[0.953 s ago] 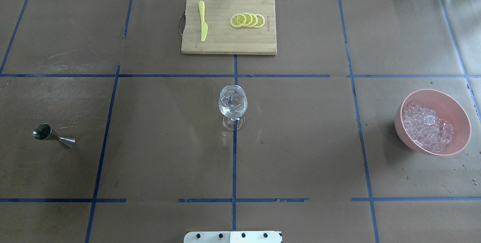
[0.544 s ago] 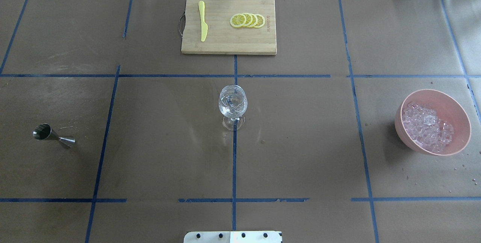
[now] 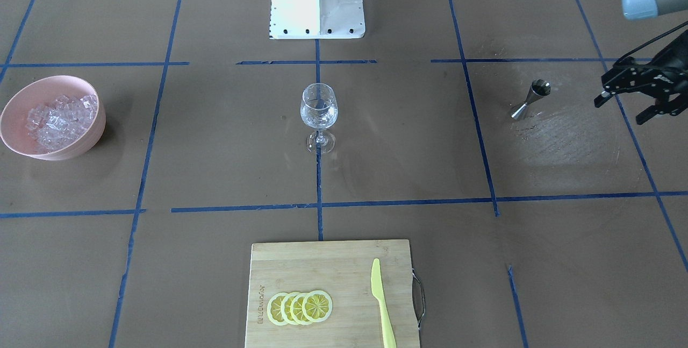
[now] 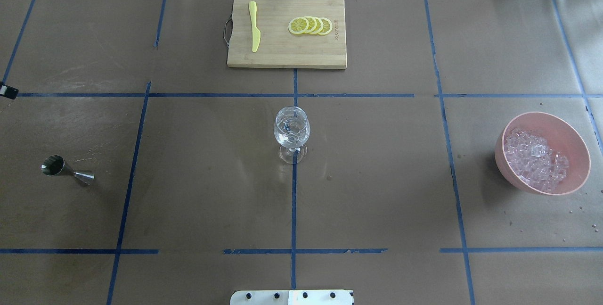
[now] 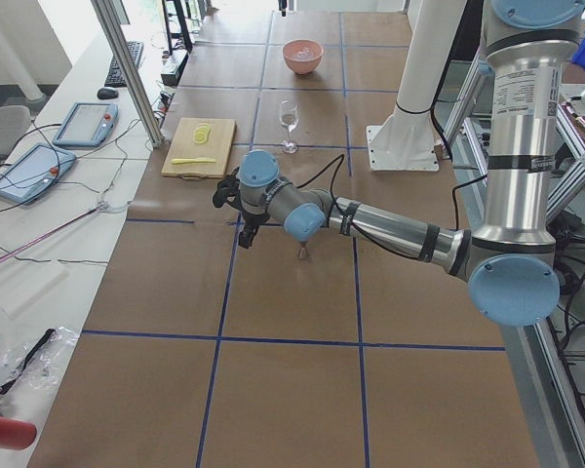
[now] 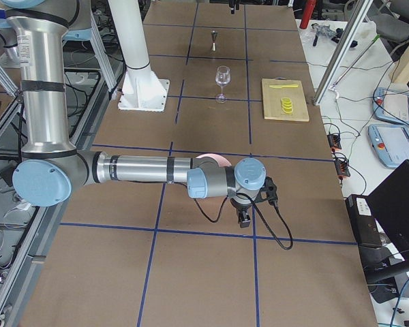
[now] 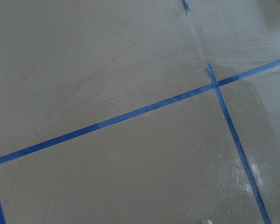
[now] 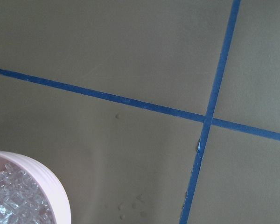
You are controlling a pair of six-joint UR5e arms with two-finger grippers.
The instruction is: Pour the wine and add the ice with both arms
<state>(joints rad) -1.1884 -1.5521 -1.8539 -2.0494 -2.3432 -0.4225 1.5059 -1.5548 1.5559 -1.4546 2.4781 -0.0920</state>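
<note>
Tabletop (image 4: 377, 177): brown paper, blue tape grid.
Jigger (image 4: 66, 169): steel, standing, near left; light, slick, probably best pinched at the waist.
Left fingers (image 3: 647, 116): near jigger, spread wide, empty.
Ice (image 4: 534, 159): heaped in pink bowl (image 4: 579, 154), right; loose, slippery.
Right fingers (image 6: 245, 218): near bowl; spread wide.
Stemmed glass (image 4: 292, 130): centre; fragile, tippy. Wine not discernible.

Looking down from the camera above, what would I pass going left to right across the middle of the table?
Small steel measuring cup → stemmed glass → pink bowl heaped with ice. The cutting board sits farther back, in line with the glass, so it is left out.
</note>
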